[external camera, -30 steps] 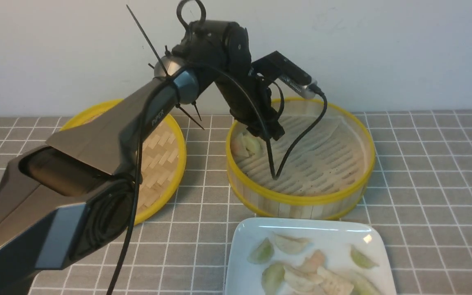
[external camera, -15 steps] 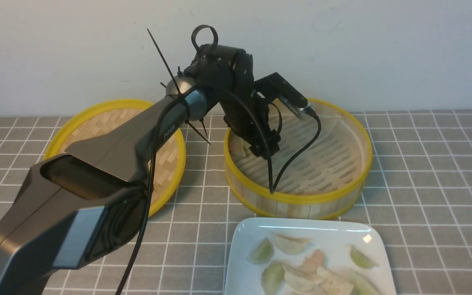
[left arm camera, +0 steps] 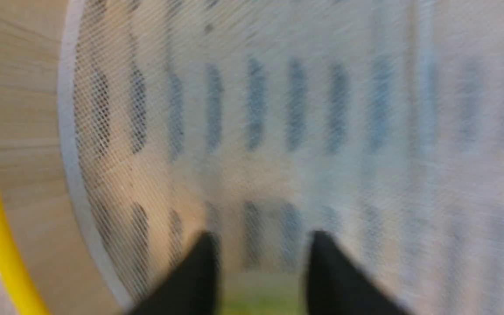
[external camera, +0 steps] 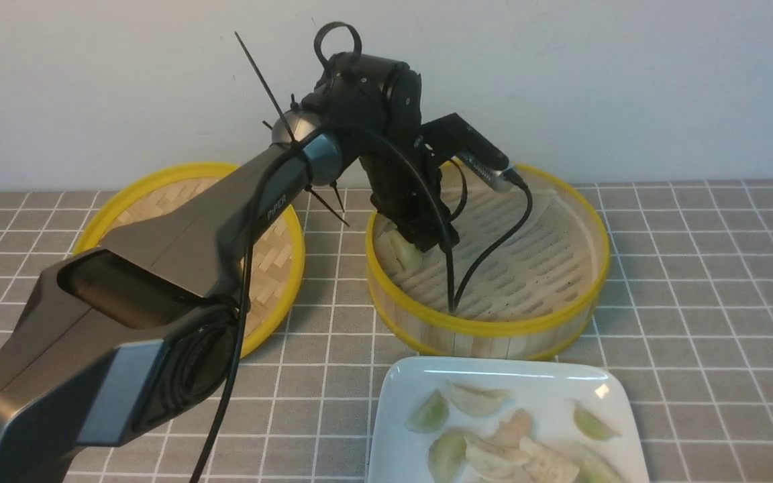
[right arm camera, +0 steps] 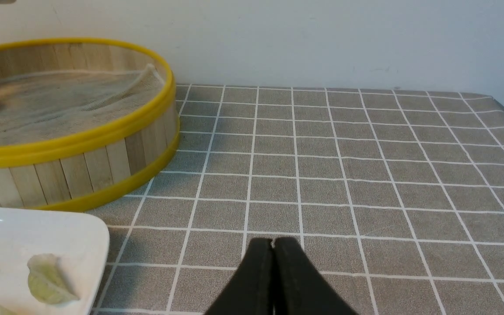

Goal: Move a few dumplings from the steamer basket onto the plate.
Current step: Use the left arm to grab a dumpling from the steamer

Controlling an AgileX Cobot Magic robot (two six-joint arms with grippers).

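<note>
Grey checked cloth on the bench [external camera: 695, 268], white wall behind. Left claw [external camera: 430, 240] is down inside the steamer basket [external camera: 494, 329] by its left wall, fingers [left arm camera: 199, 262] partway closed with a green dumpling [external camera: 404, 253] filling the gap. Several dumplings [external camera: 507, 436] lie on the plate [external camera: 494, 365], just in front of the basket. Right claw [right arm camera: 273, 245] is pinched fully together, holding nothing, low over the cloth near the plate. Woven lid [external camera: 272, 261] sits left of the basket.

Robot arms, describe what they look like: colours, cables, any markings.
The left arm has boxy grey-bronze links with glossy black insets, white PIPER lettering, a silver elbow joint and a black wrist carrying a camera block. Black cables and loose zip-tie tails run along it. The left end effector and right end effector are matte black and tapered.
</note>
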